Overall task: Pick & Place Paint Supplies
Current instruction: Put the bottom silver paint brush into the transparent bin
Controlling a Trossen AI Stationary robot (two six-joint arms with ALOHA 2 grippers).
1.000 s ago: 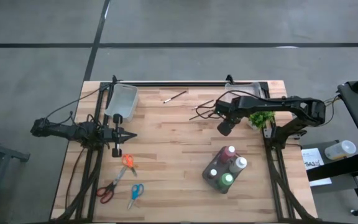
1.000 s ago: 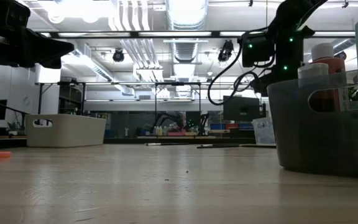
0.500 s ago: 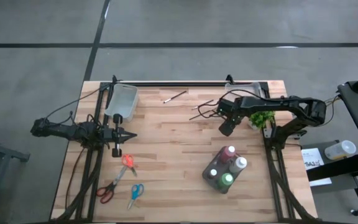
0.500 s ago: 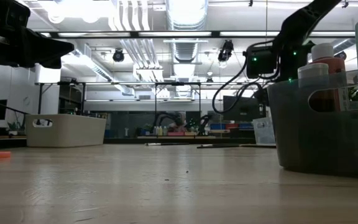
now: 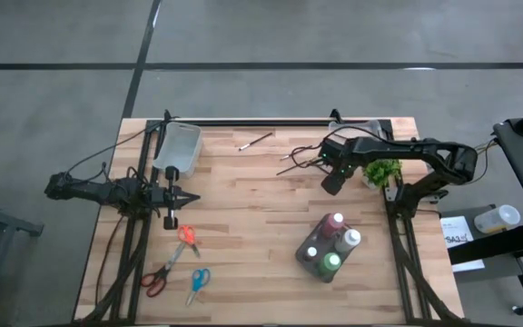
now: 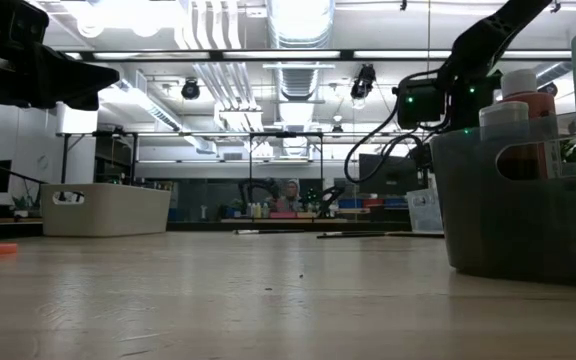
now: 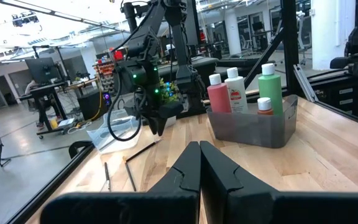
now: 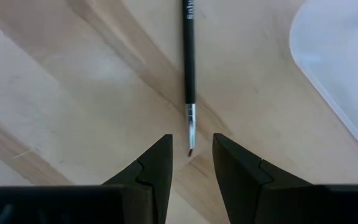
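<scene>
1. Pale wood planks formed the table (image 5: 243,227), on which all items were carried.
2. The right gripper (image 5: 331,186) was positioned over the far right part of the table, close to the green potted plant (image 5: 381,172). Its fingers (image 8: 154,165) were set slightly apart, with nothing clamped between them.
3. In the right wrist view, one paintbrush (image 8: 188,68) was seen flat on the wood, its bristle tip lying just ahead of the gap between the fingers and untouched by them.
4. Further dark paintbrushes (image 5: 295,160) were scattered near the far edge, beside the right gripper, and a single brush (image 5: 254,141) was laid apart from them, nearer the middle of the far edge.
5. The four paint bottles (image 5: 331,245) were stood upright in a grey caddy (image 5: 305,252) near the right edge, toward the near right corner.
6. The left gripper (image 5: 172,197) was held above the left part of the table, its fingers (image 7: 185,171) pressed together and empty.
7. A pale bin (image 5: 180,149) was placed at the far left corner.
8. Three pairs of scissors (image 5: 175,263) were laid near the near left corner.
</scene>
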